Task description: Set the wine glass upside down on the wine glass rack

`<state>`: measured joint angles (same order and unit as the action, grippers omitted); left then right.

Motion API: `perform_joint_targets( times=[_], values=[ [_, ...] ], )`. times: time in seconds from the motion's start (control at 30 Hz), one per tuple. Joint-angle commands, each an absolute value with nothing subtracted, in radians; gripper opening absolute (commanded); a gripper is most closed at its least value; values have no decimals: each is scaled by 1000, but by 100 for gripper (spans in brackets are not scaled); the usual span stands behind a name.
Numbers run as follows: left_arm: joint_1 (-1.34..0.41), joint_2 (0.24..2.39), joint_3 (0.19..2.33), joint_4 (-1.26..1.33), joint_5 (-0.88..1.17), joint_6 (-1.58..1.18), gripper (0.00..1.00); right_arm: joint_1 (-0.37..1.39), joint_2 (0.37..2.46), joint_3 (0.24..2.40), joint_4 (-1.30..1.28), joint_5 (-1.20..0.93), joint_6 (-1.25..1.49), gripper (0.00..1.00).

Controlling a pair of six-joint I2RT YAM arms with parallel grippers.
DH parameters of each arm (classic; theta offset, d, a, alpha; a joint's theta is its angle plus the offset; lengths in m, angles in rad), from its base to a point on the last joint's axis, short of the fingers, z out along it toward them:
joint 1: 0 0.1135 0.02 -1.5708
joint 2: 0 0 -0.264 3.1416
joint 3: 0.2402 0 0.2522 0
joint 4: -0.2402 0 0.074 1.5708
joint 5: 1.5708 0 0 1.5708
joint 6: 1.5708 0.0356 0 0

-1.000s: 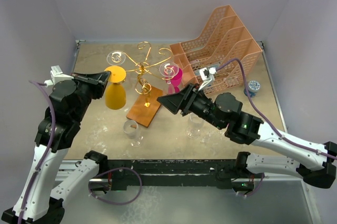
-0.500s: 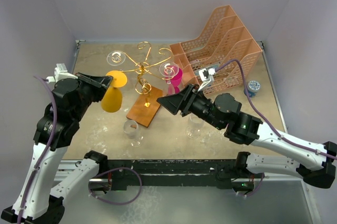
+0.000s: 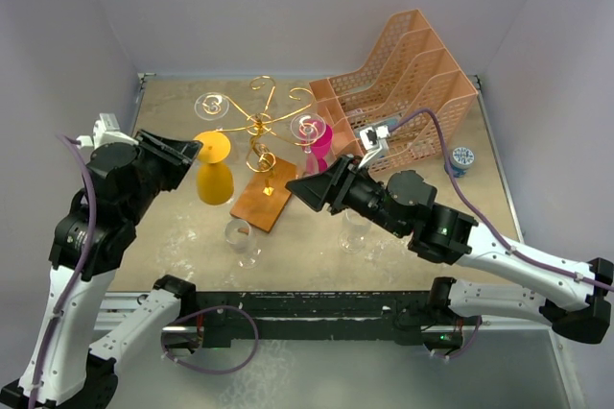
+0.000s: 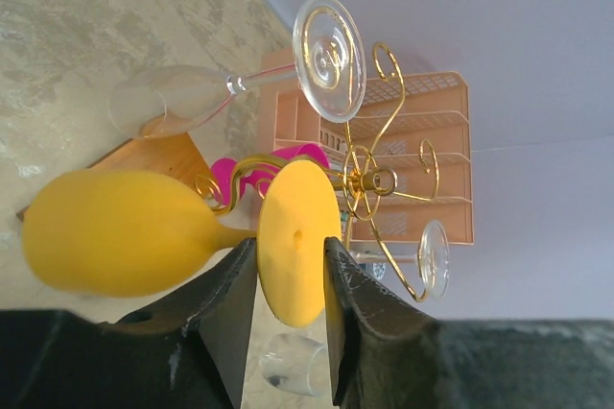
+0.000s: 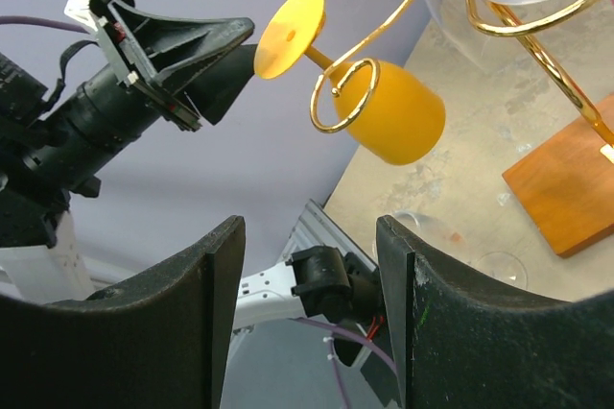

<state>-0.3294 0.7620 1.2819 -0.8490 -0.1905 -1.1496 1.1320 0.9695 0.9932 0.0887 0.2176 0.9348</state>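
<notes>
My left gripper [image 3: 192, 148] is opening around the round foot of a yellow wine glass [image 3: 213, 181], which hangs bowl down above the table. In the left wrist view the foot sits between my fingers [image 4: 288, 246] and the bowl [image 4: 115, 231] lies to the left. The gold wire rack [image 3: 261, 126] stands on its copper-brown base [image 3: 266, 196] just right of the glass. In the right wrist view the glass stem [image 5: 321, 59] is at a scroll-ended arm [image 5: 341, 92]; I cannot tell if it is inside the curl. My right gripper [image 3: 305, 188] is open and empty [image 5: 307, 236], right of the base.
Two clear glasses hang upside down on the rack; a pink glass is on the table. Two clear glasses [image 3: 242, 238] [image 3: 357, 228] are on the table near the front. A peach mesh organiser [image 3: 403, 83] stands back right, a small blue-white object [image 3: 462, 157] beside it.
The yellow glass swung in my left gripper: its bowl tilted left, then came back under the foot. The left wrist shifted slightly left. The right arm barely moved.
</notes>
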Motion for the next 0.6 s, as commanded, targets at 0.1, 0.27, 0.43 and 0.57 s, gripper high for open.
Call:
perform_joint_targets(
  times=[0.1, 0.27, 0.43, 0.57],
  values=[
    [-329, 749, 1342, -908, -197, -1059, 35, 1134, 960, 1030, 19, 191, 878, 60],
    [-329, 731, 1390, -955, -258, -1007, 36, 1135, 984, 1074, -29, 140, 684, 62],
    [-329, 706, 1481, -1019, -356, -920, 37, 1136, 1049, 1132, -79, 53, 560, 62],
    [-330, 677, 1525, -1054, -409, -848, 39, 1183, 1129, 1190, -88, 47, 483, 62]
  ],
)
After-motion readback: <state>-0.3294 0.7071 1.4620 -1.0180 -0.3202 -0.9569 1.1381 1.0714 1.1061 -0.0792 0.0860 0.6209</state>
